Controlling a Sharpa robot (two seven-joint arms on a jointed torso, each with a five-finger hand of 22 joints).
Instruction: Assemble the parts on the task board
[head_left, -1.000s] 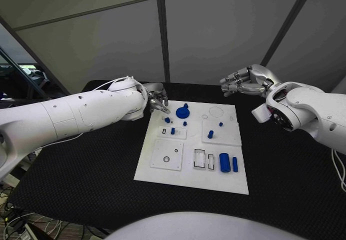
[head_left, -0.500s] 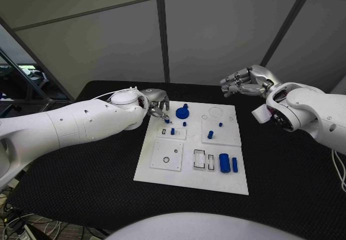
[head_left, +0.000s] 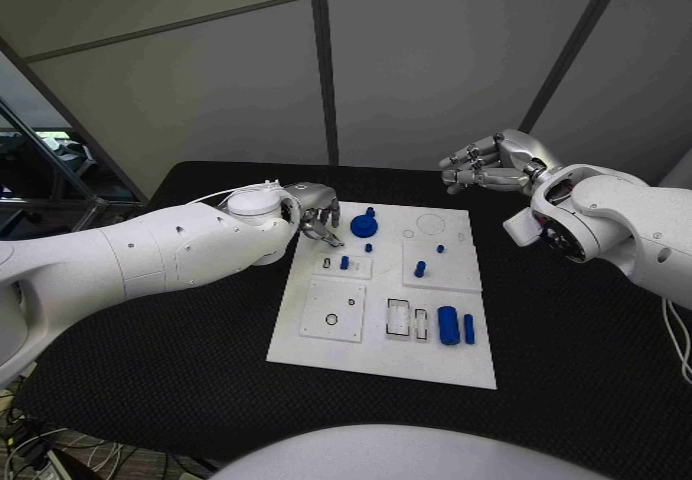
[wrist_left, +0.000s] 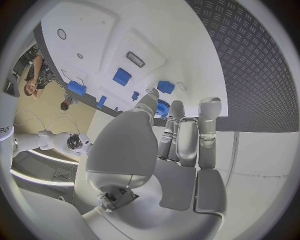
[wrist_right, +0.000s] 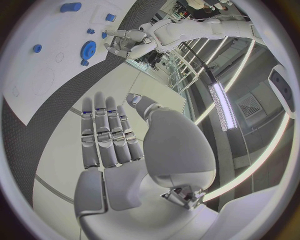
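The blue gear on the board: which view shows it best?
The head view: the blue gear lies unobstructed beside the left hand. In the left wrist view fingers half hide it; the right wrist view shows it small, distant.

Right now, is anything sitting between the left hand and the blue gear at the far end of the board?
Nothing visible. The left hand hangs over the task board's far left corner, and the blue gear lies just beside its fingertips, with bare white board between them.

The white task board (head_left: 378, 345) lies flat on the black desk (head_left: 173, 340), with small blue parts (head_left: 449, 325) scattered over it, a gear-shaped one (head_left: 365, 226) near its far edge.
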